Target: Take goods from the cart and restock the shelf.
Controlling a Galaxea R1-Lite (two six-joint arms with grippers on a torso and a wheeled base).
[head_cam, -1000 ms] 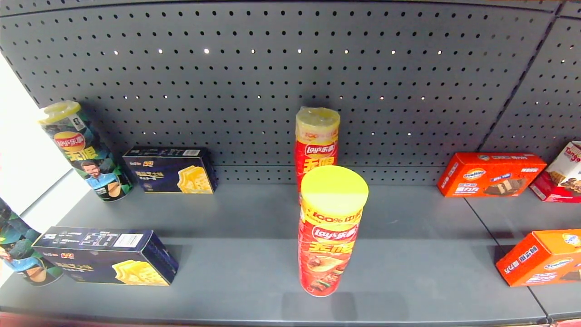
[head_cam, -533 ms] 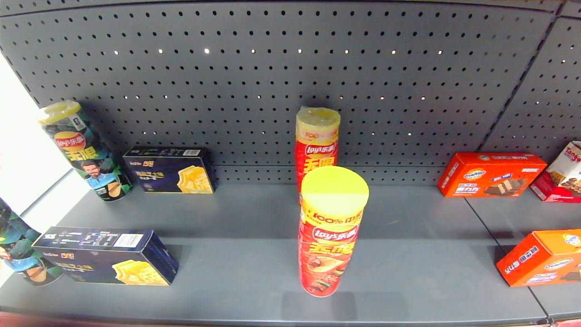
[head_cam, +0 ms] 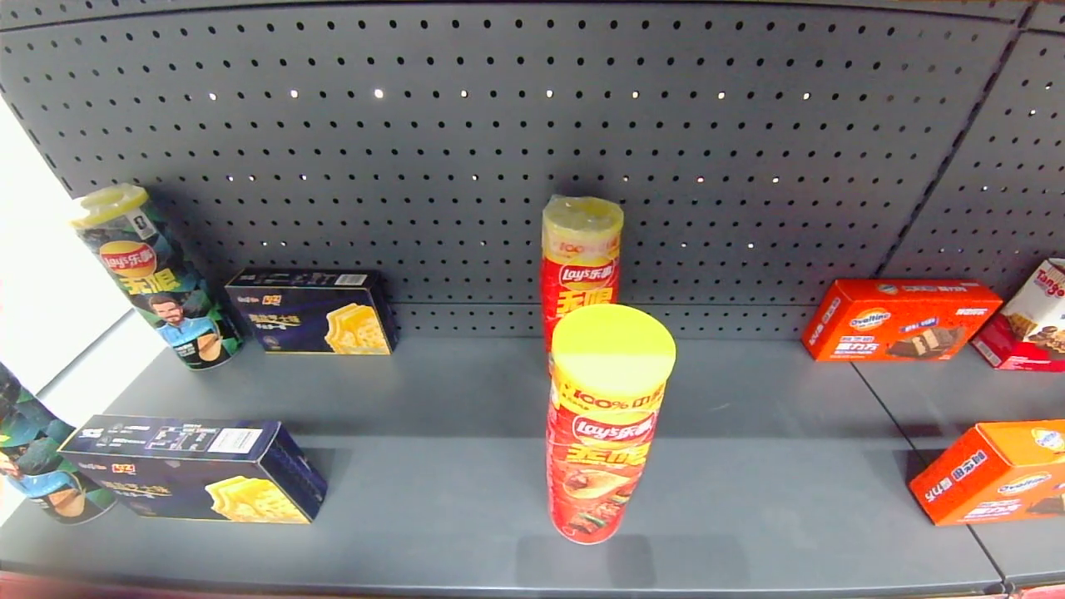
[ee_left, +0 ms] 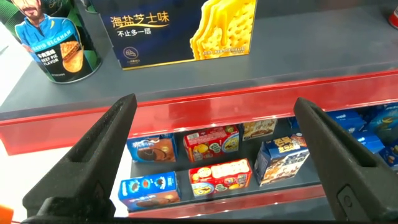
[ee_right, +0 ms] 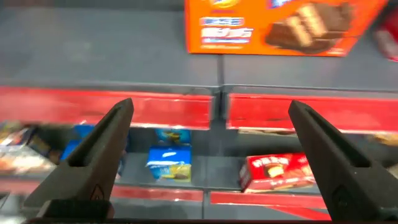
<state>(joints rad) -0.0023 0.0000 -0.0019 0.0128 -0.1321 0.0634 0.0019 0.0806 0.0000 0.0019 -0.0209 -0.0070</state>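
Two red chip cans with yellow lids stand upright mid-shelf, one near the front (head_cam: 609, 424) and one behind it (head_cam: 581, 262) against the pegboard. On the shelf's left are two dark cans (head_cam: 158, 279) (head_cam: 42, 466) and two navy cracker boxes (head_cam: 312, 311) (head_cam: 200, 470). Orange boxes lie on the right, one at the back (head_cam: 900, 319) and one at the front (head_cam: 990, 482). My left gripper (ee_left: 214, 158) is open in front of the shelf's red edge, below a navy cracker box (ee_left: 180, 31) and a dark can (ee_left: 56, 37). My right gripper (ee_right: 211, 158) is open below an orange box (ee_right: 280, 25).
The grey shelf (head_cam: 433, 399) has bare room between the navy boxes and the red cans, and right of the cans. A red-and-white box (head_cam: 1027, 320) sits far right. A lower shelf carries small snack boxes (ee_left: 214, 162) and more packs (ee_right: 168, 163).
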